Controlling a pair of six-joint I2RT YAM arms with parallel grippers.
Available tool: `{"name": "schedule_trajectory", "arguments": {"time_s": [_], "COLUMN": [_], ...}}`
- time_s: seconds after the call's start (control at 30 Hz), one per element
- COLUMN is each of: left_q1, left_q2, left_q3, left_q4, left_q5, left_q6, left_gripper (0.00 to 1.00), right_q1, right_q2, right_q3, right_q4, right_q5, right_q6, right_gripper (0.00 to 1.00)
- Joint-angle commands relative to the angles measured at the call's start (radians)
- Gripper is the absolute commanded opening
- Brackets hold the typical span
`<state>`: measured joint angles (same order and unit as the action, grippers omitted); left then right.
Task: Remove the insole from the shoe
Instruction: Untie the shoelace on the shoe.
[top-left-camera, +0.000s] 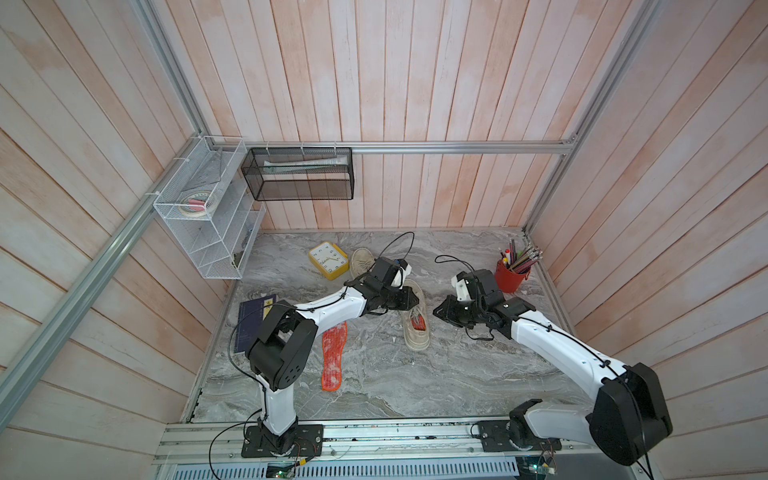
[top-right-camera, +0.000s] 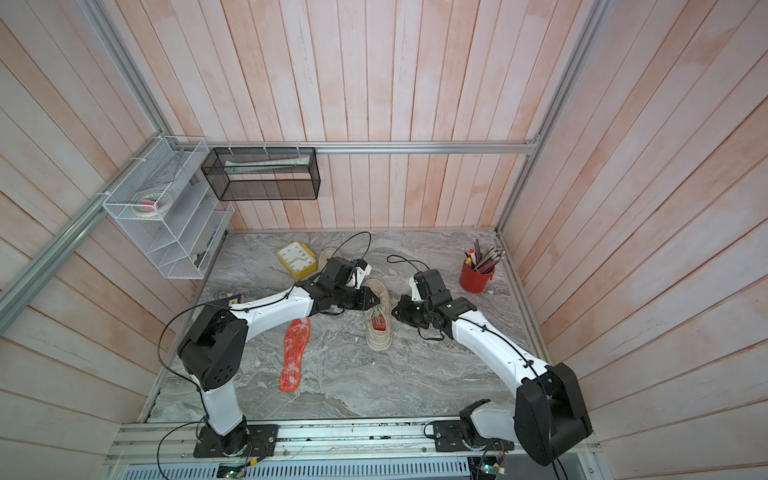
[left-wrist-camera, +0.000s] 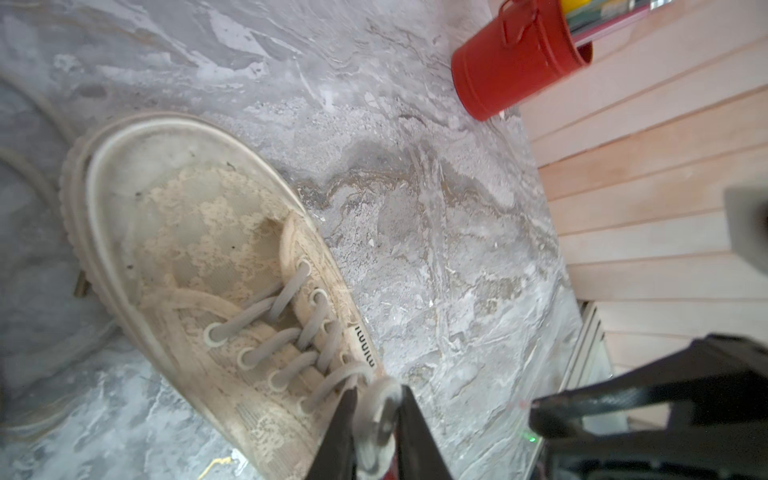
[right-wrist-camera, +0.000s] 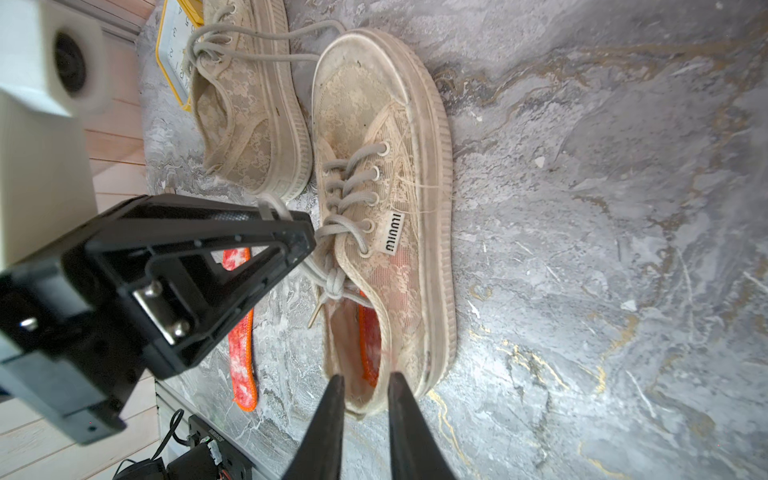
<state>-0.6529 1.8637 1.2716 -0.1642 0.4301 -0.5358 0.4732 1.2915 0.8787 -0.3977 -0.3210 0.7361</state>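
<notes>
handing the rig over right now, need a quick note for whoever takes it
Grips: left end effector shut on the lace of the middle shoe; right end effector slightly open, empty, at that shoe's heel.
Done: one orange loose insole lies flat on the table; the second shoe sits beside the clock.
Left: the orange inner insole is inside the middle shoe; pull it out.
</notes>
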Motion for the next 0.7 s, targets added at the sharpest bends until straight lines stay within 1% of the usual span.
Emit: {"name": "schedule_trajectory", "arguments": {"time_s": [0.0, 0.07, 0.2, 0.3, 0.4, 0.47, 0.5, 0.57, 0.67], "left_q1": [0.037, 0.048, 0.062, 0.067, 0.067, 0.067, 0.067, 0.068, 0.067], "left_q2": [-0.018, -0.021, -0.017, -0.011, -0.014, -0.012, -0.012, -0.009, -0.006], "left_q3": [-0.045, -0.07, -0.097, -0.113, -0.122, -0.125, -0.125, -0.127, -0.131], "left_q4": [0.079, 0.106, 0.115, 0.12, 0.126, 0.126, 0.125, 0.126, 0.123], "left_q5": [-0.003, -0.013, -0.031, -0.035, -0.033, -0.03, -0.029, -0.027, -0.027], "left_q6": [-0.104, -0.16, -0.218, -0.235, -0.238, -0.239, -0.239, -0.239, -0.237], "left_gripper": [0.11, 0.08, 0.08, 0.08, 0.08, 0.08, 0.08, 0.08, 0.08], "right_q1": [0.005, 0.013, 0.029, 0.042, 0.047, 0.047, 0.047, 0.047, 0.047], "right_q2": [-0.009, -0.005, 0.011, 0.021, 0.031, 0.037, 0.04, 0.057, 0.079], "right_q3": [-0.006, -0.006, -0.006, -0.015, -0.031, -0.047, -0.058, -0.066, -0.062], "right_q4": [-0.003, 0.018, 0.085, 0.144, 0.186, 0.217, 0.242, 0.282, 0.278], "right_q5": [-0.032, -0.043, -0.069, -0.078, -0.064, -0.051, -0.054, -0.06, -0.037], "right_q6": [-0.003, 0.012, 0.065, 0.122, 0.179, 0.215, 0.237, 0.255, 0.248], "right_gripper": [0.22, 0.22, 0.24, 0.31, 0.45, 0.51, 0.53, 0.54, 0.54]}}
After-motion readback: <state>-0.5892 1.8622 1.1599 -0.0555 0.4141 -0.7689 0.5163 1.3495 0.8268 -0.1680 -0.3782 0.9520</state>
